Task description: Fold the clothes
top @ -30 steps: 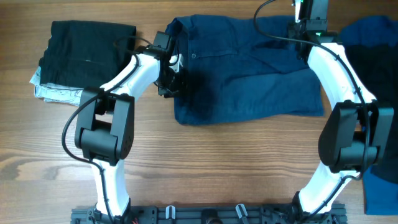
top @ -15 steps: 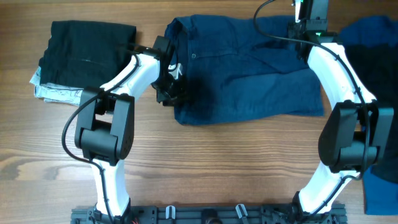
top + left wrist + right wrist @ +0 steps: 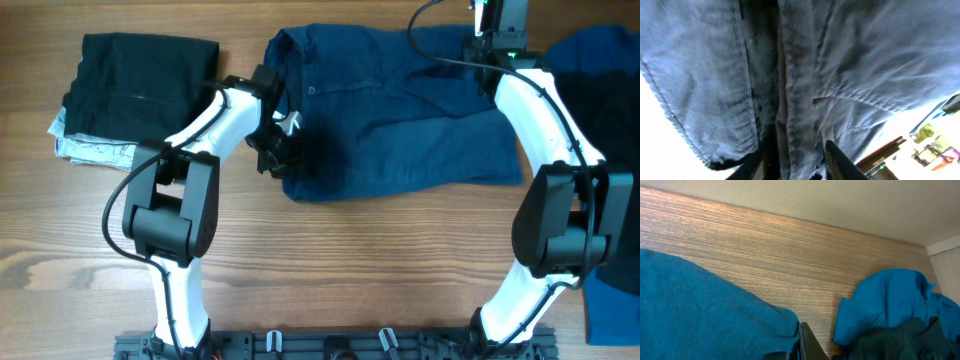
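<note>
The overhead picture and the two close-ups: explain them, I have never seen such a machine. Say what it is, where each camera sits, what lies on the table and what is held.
It is a robot with two white-and-black arms mounted at the near edge of a wooden table, each ending in a two-finger gripper. The wide picture looks straight down from above. The other two come from cameras on the wrists, so they show cloth up close. Dark blue trousers lie spread in the middle. The left gripper has a fold of their left end between its fingers, still closing on it. The right gripper is shut at their far edge; whether it nips cloth is unclear. On the left, a folded black garment lies on a pale patterned one. On the right lies a royal blue garment.
</note>
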